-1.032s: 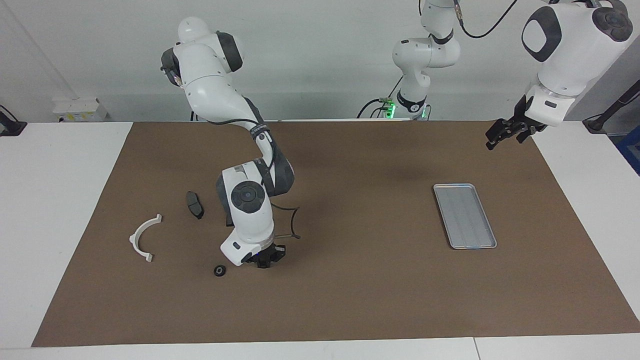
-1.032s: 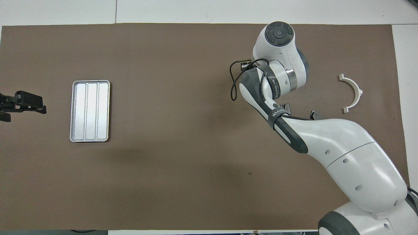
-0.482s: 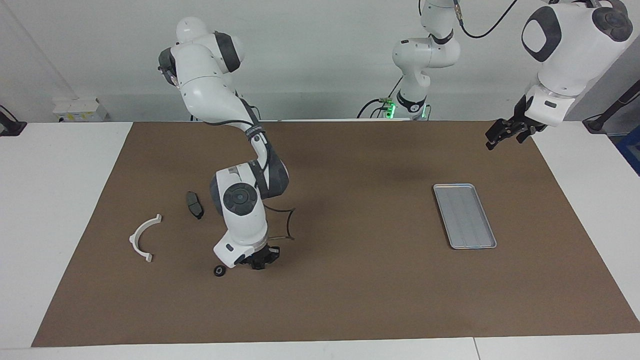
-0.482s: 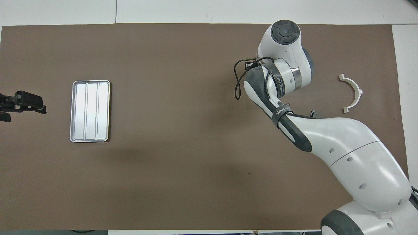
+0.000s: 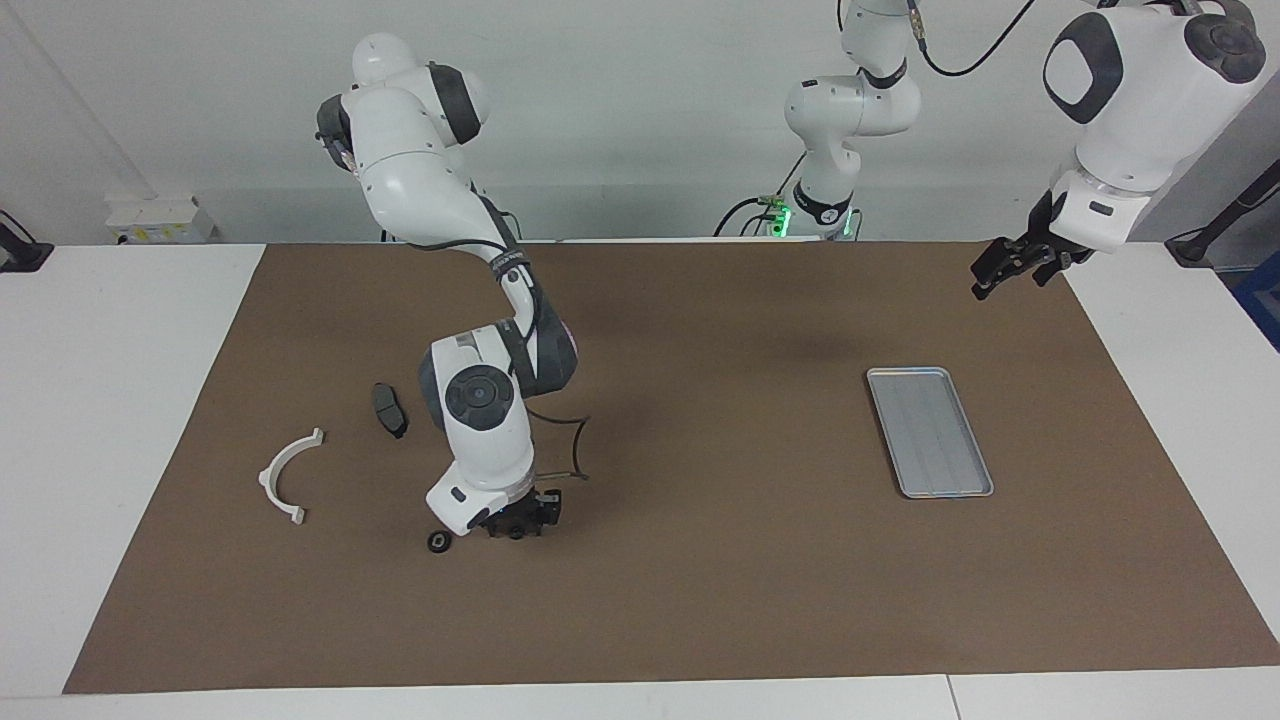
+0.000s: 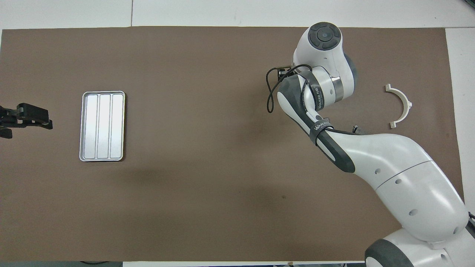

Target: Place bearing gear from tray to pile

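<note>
A small black bearing gear [image 5: 437, 541] lies on the brown mat beside the pile: a dark brake-pad piece [image 5: 389, 409] and a white plastic arc [image 5: 288, 476] [image 6: 400, 105]. My right gripper [image 5: 518, 532] is down at the mat close beside that gear, on the side toward the tray, with its fingers spread. I cannot make out whether anything sits between them. In the overhead view the right arm hides the gear and the gripper. The silver tray [image 5: 930, 430] [image 6: 102, 126] holds nothing. My left gripper [image 5: 1000, 272] [image 6: 22, 119] waits open in the air at its own end of the table.
The brown mat [image 5: 700, 600] covers most of the white table. A third white arm [image 5: 840, 120] stands at the robots' edge of the table. A black cable loop [image 5: 575, 450] hangs off the right wrist.
The right wrist shifted a little toward the pile. Its gripper tip went from a narrow point to a wider, flat-bottomed shape. The left arm has not moved.
</note>
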Available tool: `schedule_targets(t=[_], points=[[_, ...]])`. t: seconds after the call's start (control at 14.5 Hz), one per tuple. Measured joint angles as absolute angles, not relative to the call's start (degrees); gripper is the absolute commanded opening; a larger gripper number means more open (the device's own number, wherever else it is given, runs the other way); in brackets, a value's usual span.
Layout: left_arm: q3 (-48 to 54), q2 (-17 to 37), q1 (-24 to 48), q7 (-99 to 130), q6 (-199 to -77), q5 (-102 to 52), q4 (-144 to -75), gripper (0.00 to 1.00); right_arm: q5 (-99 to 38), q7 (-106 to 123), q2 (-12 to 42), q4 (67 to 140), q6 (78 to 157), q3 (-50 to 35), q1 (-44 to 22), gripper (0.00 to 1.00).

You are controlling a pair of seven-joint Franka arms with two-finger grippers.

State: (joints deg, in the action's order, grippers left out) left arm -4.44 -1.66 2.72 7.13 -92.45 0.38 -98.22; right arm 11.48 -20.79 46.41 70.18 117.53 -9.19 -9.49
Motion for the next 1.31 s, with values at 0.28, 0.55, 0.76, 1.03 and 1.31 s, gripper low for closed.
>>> schedule_targets(t=[0.28,0.55,0.76,1.03,1.31], points=[[-4.4,-1.7,2.7,7.1,-92.4,0.4,-98.2,1.00,11.5,-20.6,42.2,68.6,109.6,-9.2,-9.4,1.00],[-4.4,-1.7,2.7,7.1,-92.4,0.4,-98.2,1.00,8.9,-13.8,30.8,66.3,95.9,-9.1,-7.0,1.00],[-4.4,-1.7,2.7,7.1,-92.4,0.4,-98.2,1.00,4.4,-9.7,18.8,66.1,84.4,-7.9,-4.0,1.00],[-4.4,-1.7,2.7,7.1,-92.4,0.4,-98.2,1.00,0.7,-3.8,7.8,72.4,80.0,-6.7,1.7,1.00],[-4.4,-1.7,2.7,7.1,-92.4,0.4,-98.2,1.00,0.3,-0.5,6.4,78.7,83.7,-2.5,2.6,1.00]])
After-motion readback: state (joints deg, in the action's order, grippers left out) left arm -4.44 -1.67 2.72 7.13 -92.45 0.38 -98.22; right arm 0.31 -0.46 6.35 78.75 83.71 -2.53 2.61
